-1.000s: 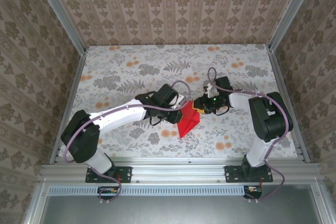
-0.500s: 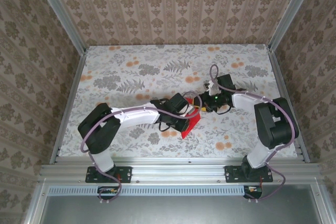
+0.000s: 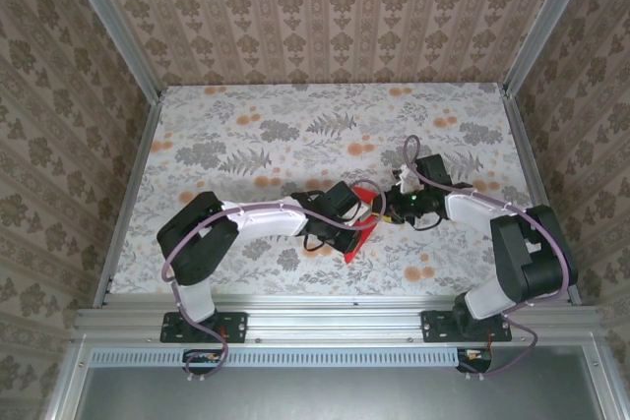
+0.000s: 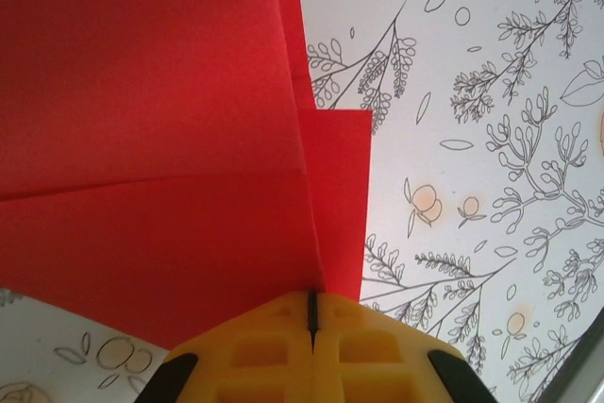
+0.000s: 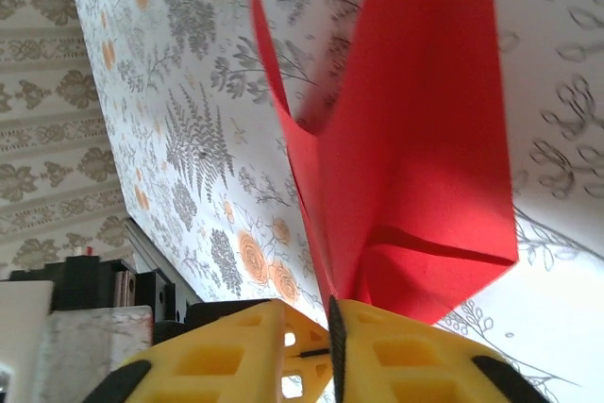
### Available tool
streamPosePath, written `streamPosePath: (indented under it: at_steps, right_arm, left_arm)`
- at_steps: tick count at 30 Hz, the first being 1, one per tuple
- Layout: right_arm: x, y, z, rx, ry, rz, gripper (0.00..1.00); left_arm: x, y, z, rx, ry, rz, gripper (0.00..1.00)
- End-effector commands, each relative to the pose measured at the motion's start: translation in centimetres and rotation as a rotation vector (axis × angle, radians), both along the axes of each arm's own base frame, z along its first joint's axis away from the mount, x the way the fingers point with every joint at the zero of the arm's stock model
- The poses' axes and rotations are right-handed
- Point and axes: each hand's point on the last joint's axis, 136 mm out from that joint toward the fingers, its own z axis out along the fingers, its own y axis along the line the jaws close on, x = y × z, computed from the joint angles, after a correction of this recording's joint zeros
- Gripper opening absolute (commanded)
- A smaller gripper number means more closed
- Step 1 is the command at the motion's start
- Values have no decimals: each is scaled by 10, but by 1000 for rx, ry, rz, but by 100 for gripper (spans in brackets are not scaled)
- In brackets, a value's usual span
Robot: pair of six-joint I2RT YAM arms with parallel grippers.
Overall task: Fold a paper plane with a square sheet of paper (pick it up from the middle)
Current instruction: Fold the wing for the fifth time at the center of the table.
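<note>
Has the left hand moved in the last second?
Yes. The left hand shifted right and slightly toward the front rail, shut on the red paper.

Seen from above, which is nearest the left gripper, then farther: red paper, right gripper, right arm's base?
1. The red paper: pinched in the left gripper.
2. The right gripper: just right of it.
3. The right arm's base: table's near edge, far right.
</note>
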Motion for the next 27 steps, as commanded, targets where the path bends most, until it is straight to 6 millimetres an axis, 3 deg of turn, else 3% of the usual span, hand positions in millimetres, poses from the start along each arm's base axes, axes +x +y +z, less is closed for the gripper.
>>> streamPosePath:
  at_steps: [1, 10, 18, 27]
  right_arm:
    - [-1, 5, 10, 76, 0, -22, 20]
    - [-7, 4, -1, 90, 43, -48, 15]
    - [3, 10, -17, 130, 72, -58, 14]
    - [-4, -1, -55, 13, 135, -65, 14]
  left_arm:
    - [-3, -12, -5, -1, 8, -21, 2]
    - [-3, -22, -7, 9, -1, -36, 2]
    - [-4, -24, -14, 25, -1, -42, 2]
    - [-1, -28, 0, -7, -8, -38, 3]
